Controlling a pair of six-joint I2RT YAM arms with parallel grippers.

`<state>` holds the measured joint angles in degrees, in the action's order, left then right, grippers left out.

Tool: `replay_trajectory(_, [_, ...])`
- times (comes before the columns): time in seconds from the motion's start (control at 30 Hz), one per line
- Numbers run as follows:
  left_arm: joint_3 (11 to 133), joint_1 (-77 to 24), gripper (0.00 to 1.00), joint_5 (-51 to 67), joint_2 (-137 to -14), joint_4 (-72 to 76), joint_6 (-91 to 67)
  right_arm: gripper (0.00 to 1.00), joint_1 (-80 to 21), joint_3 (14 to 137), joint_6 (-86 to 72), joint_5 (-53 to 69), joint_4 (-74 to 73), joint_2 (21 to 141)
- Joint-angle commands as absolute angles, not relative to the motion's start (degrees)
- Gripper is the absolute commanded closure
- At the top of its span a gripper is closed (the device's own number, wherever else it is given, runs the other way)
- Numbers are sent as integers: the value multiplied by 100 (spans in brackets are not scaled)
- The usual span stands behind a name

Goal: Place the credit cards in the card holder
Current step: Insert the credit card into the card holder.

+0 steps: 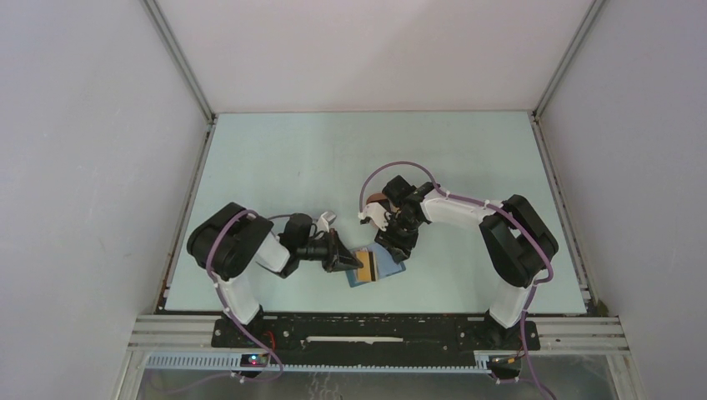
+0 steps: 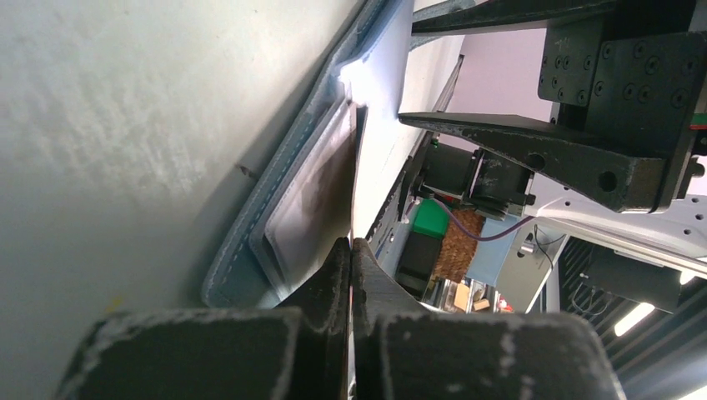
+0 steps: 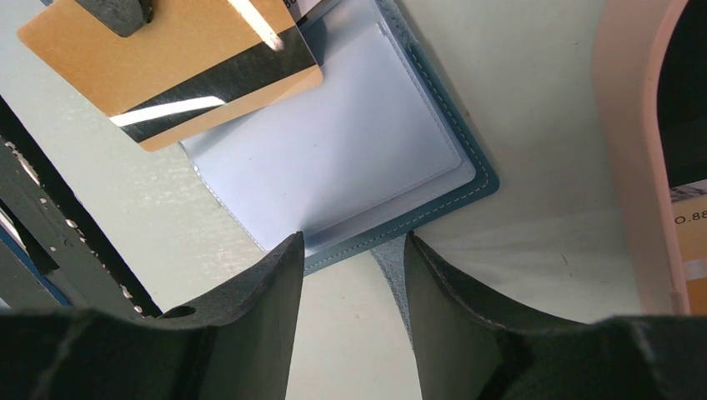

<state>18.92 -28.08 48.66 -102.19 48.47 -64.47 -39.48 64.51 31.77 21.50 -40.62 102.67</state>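
The blue card holder (image 3: 467,196) lies open on the table, its clear inner pockets (image 3: 350,142) facing up. My left gripper (image 2: 351,246) is shut on a tan credit card with a black stripe (image 3: 175,71), holding it nearly flat over the holder's left part (image 1: 367,267). In the left wrist view the card (image 2: 357,179) shows edge-on beside the holder (image 2: 250,242). My right gripper (image 3: 352,242) stands open at the holder's right edge, with its snap tab (image 3: 390,267) lying against the right finger. From above, this gripper (image 1: 398,247) sits at the holder's (image 1: 385,271) far right corner.
A salmon-pink tray (image 3: 625,150) stands just behind the holder, with another printed card (image 3: 690,250) inside it. From above, the tray (image 1: 377,200) is mostly hidden behind the right wrist. White walls enclose the table on three sides.
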Motion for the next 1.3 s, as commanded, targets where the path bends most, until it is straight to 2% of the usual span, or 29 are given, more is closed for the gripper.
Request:
replay_trajectory(0.0, [1890,-2773,100,4870,-10392,5127,-6492,44,-4078,6572,3186,2268,-4094,10389])
replay_trajectory(0.3, [1943,-2777,100,4690,-10625,5363,-6581,44,-4091,6569,3190,2267,-4096,10398])
replay_trajectory(1.1, [1473,-3035,100,3687,-11412,7946,-7521,44,-4129,6601,3185,2268,-4130,10433])
replay_trajectory(1.27, [1422,-3217,100,3465,-11377,8001,-7543,44,-4130,6601,3179,2276,-4130,10423])
